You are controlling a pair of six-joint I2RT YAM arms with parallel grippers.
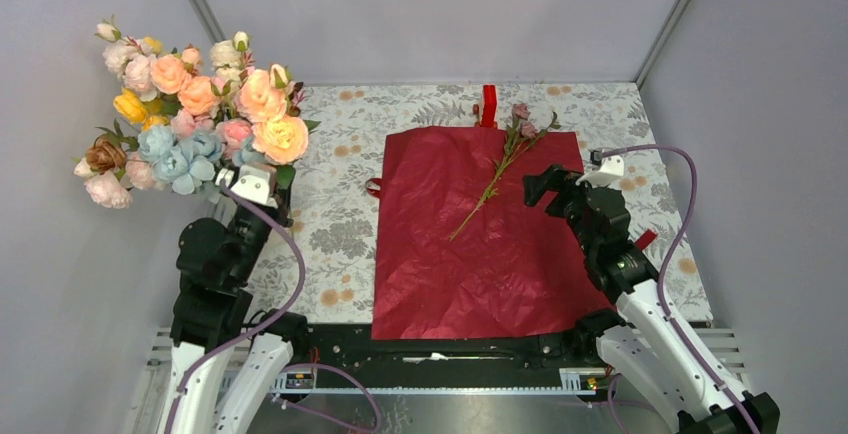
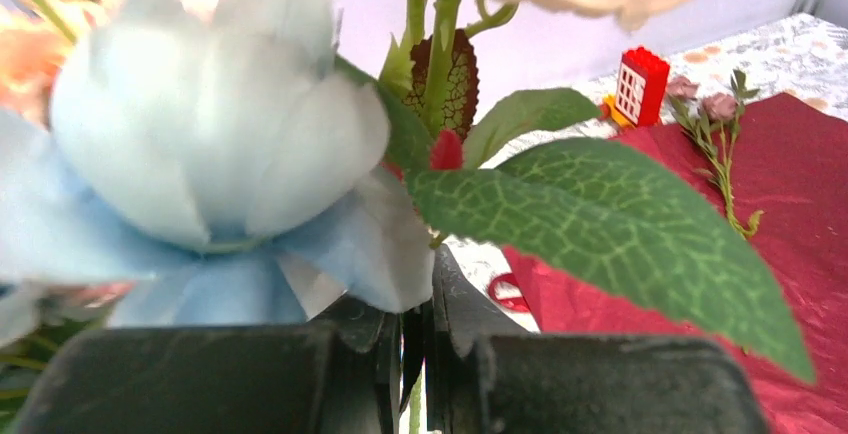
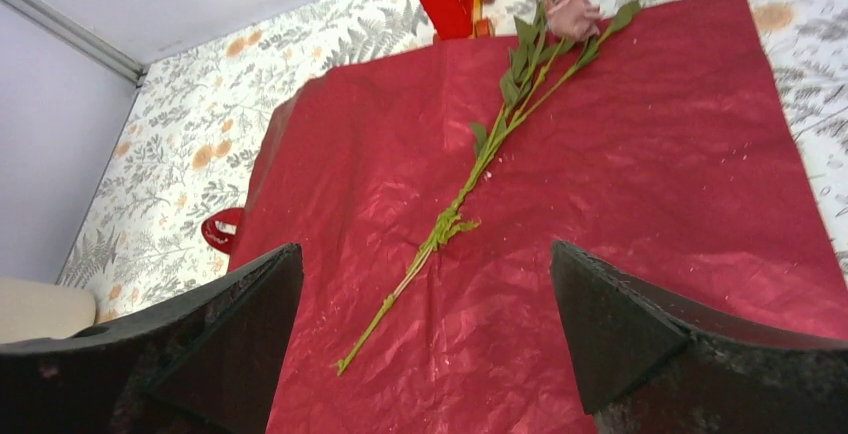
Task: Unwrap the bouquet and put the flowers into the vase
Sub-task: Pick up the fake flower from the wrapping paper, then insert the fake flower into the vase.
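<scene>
One pink stem point(image 3: 487, 149) lies ahead of my right end effector point(image 3: 422, 254), jaws apart. My left end effector point(image 2: 425, 344) clamps flowers point(image 2: 200, 134).

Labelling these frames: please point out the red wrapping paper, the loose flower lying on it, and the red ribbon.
Wrapping paper point(image 1: 470, 254): top view, bare crinkled middle.
Loose flower point(image 3: 490, 151): right wrist view, midway along its green stem.
Red ribbon point(image 1: 373, 187): top view, loop beside paper's left edge.
</scene>
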